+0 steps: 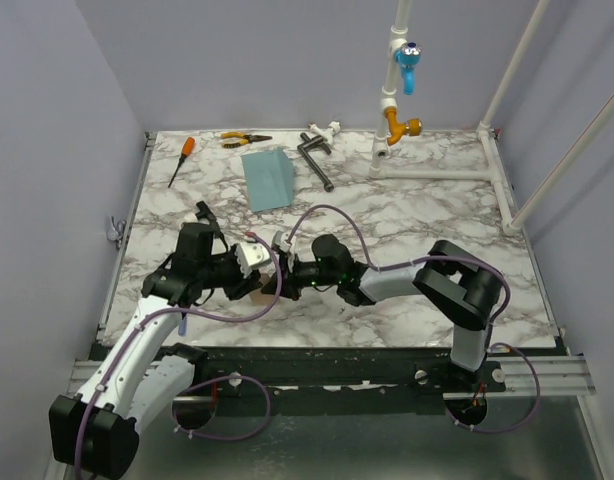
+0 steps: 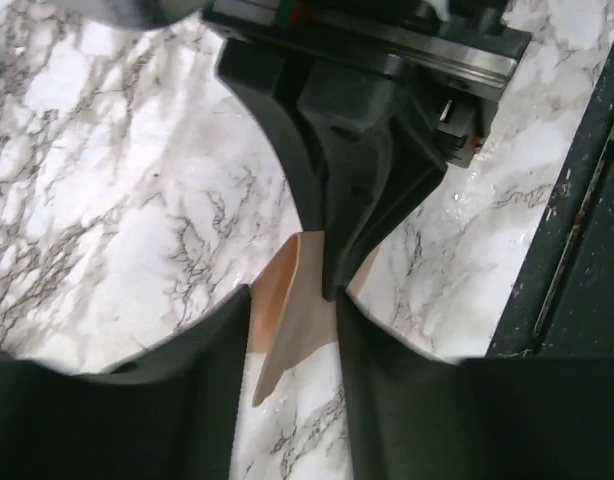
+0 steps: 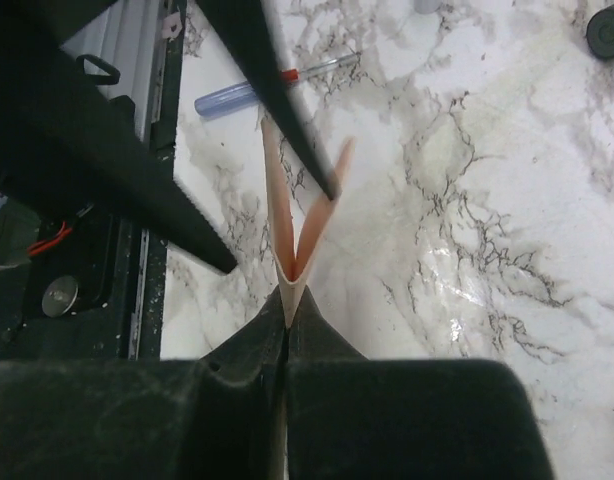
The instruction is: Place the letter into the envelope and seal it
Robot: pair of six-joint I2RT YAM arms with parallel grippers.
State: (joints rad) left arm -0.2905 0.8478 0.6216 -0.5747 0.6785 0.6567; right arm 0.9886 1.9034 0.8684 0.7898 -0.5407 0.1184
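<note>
The peach letter (image 3: 279, 215) is folded into a narrow V and held up off the marble. My right gripper (image 3: 287, 305) is shut on its folded edge. In the left wrist view the letter (image 2: 287, 275) stands between the spread fingers of my open left gripper (image 2: 292, 300), and the right gripper's black fingers pinch it from above. Seen from the top, both grippers meet near the table's front centre, the left gripper (image 1: 265, 268) facing the right gripper (image 1: 287, 268). The teal envelope (image 1: 267, 178) lies flat further back, apart from both arms.
Along the back edge lie a screwdriver (image 1: 181, 160), pliers (image 1: 245, 139) and a black T-handle tool (image 1: 315, 158). A white pipe frame (image 1: 397, 90) with blue and orange valves stands at the back right. A blue-handled screwdriver (image 3: 227, 98) lies near the front rail.
</note>
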